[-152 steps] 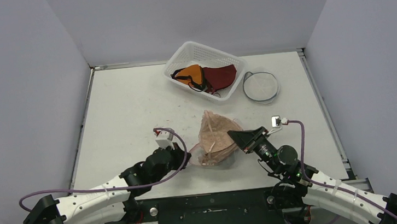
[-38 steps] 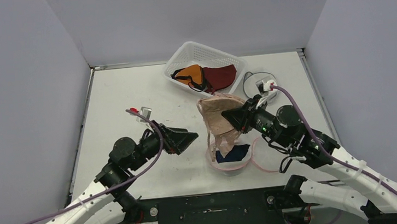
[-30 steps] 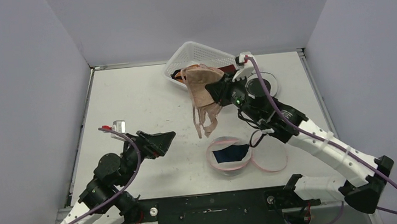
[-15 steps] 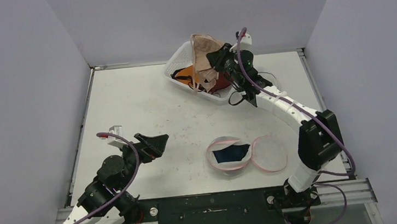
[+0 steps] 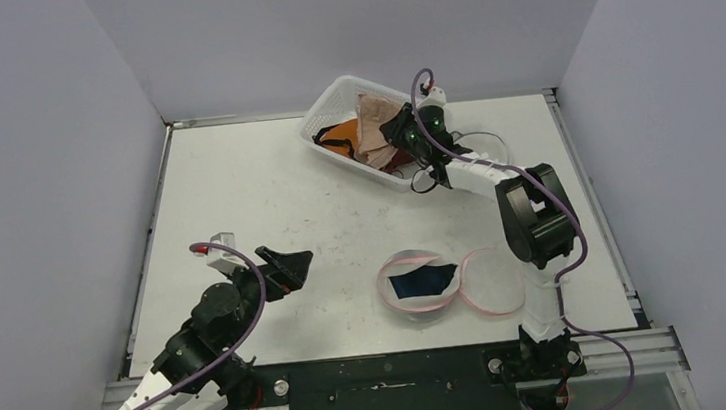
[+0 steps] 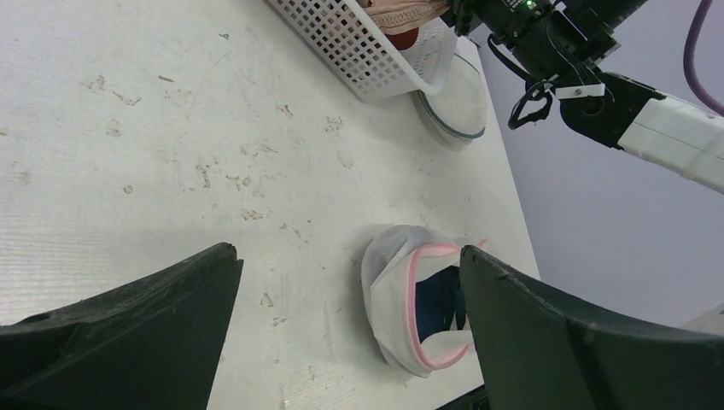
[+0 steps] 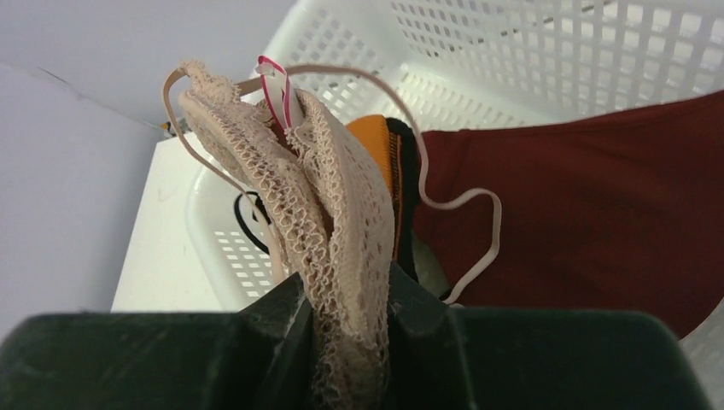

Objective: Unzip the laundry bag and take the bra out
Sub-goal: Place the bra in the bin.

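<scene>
The right hand point(image 7: 350, 312) is pinched narrow on the bra point(image 7: 329, 213), its dark jaws closed on the bunched lower edge of the fabric. The bra is pale beige lace with an open, net-like weave. It is folded cup against cup, so it rises from the grip as one upright ridge. A small pink and white tag point(image 7: 275, 81) sticks out at its top, and a thin pale strap point(image 7: 465, 201) loops away to the side.

It is held inside the outline of the white lattice basket point(image 5: 329, 103) at the far side of the bench point(image 5: 238, 197). Behind it lie an orange garment point(image 7: 376, 141) and a dark red garment point(image 7: 589, 188); whether it touches them cannot be told.

The laundry bag point(image 5: 403, 264) lies unzipped near the front middle of the bench, well apart from the basket. It is white mesh with pink trim, its round flap laid open, and dark blue cloth point(image 5: 422, 282) shows inside.

The left hand point(image 6: 348, 256) hangs above the near left of the bench, jaws wide and holding nothing.
</scene>
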